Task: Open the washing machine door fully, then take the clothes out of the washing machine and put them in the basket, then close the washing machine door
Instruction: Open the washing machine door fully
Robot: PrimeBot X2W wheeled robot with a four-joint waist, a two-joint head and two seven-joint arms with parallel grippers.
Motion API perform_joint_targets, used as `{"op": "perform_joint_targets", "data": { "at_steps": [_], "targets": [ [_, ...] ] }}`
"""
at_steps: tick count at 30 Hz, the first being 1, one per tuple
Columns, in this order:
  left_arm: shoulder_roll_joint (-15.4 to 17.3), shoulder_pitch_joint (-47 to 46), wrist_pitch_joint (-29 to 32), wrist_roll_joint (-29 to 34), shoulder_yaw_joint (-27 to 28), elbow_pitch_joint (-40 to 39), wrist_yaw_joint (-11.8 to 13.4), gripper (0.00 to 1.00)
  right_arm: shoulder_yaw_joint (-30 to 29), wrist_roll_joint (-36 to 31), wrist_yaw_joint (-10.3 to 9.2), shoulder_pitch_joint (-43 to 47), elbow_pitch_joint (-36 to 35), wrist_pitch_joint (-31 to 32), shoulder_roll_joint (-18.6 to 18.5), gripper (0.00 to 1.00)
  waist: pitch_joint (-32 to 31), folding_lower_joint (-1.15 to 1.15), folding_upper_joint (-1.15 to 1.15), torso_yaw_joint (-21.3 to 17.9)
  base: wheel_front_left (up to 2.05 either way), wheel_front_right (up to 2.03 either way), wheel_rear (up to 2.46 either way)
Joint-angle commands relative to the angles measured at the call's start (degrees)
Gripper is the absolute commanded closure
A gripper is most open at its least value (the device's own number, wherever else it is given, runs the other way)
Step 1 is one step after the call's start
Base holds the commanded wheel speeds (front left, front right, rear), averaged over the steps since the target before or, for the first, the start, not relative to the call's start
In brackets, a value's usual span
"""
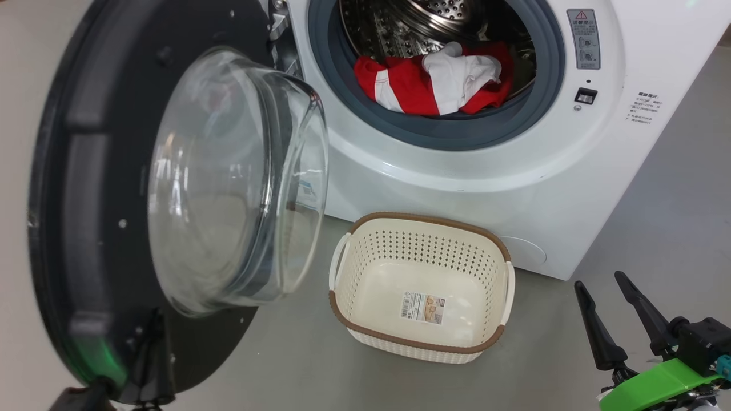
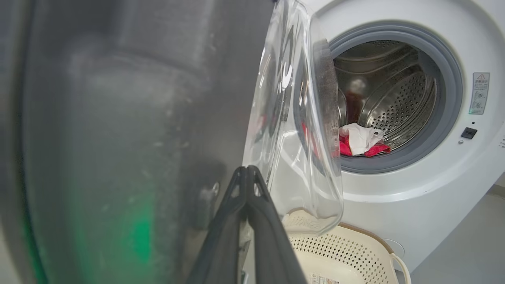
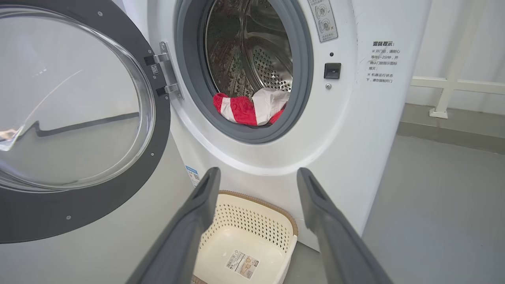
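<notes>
Left claw (image 2: 246, 170) is clenched, its two fingers pressed together with nothing between them, just beside the inner black face of the washing machine door (image 1: 228, 182); whether it touches, I cannot tell; the door stands swung wide to the left, so the opening step seems done or nearly done; in the washing machine (image 1: 457, 188) the clothes (image 1: 440, 85) lie at the front of the drum, none taken out; the basket (image 1: 428, 220) on the floor below holds no garment; the right claw (image 1: 599, 281) is released and holds nothing; unloading and closing remain.
</notes>
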Motion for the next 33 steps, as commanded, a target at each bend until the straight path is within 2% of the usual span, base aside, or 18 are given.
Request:
{"op": "perform_joint_targets", "data": {
  "at_steps": [1,19,33],
  "targets": [
    [1.9,-2.7,-0.8,-0.6,4.3,-0.5,0.9,1.0,1.6,-0.4,0.09,-1.7,-1.5,-0.7,-1.1,0.0,0.2,0.0,0.0,-0.2,0.0,0.0,0.0],
    [6.4,-11.2,-0.8,-0.9,15.4,10.5,-1.8,1.0,1.6,-0.5,0.09,-2.3,-1.9,-0.7,-1.4,0.0,2.3,0.0,0.0,-0.6,0.0,0.0,0.0],
    [10.4,-21.2,-0.8,2.1,23.1,22.3,-4.2,1.0,2.6,-0.6,0.09,-4.3,-2.4,-0.7,-2.2,0.0,5.7,0.0,0.0,-2.4,0.0,0.0,0.0]
  ]
}}
